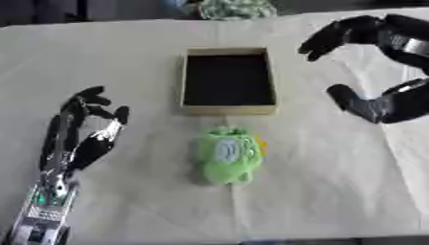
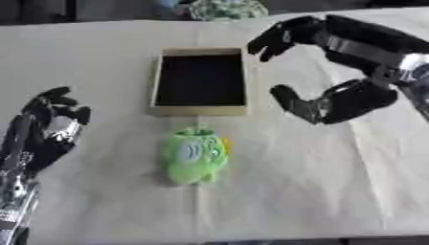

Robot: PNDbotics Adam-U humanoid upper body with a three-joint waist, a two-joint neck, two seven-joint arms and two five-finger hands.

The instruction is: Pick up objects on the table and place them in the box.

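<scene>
A: Nearest, we see a green plush toy (image 1: 228, 154) lying on the cloth-covered counter (image 1: 335, 191), just before the box (image 1: 229, 80); the left robot hand (image 1: 84, 129) rests apart, fingers relaxed.

B: Farther right, our right robot hand (image 2: 335, 72) hangs spread, holding nothing; the box sits dark inside.

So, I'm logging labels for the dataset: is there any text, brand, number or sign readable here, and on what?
None can be read.
Green toy: a pale patch on its front, too blurred to tell if it holds any text.
Box: plain walls, no print visible.
</scene>
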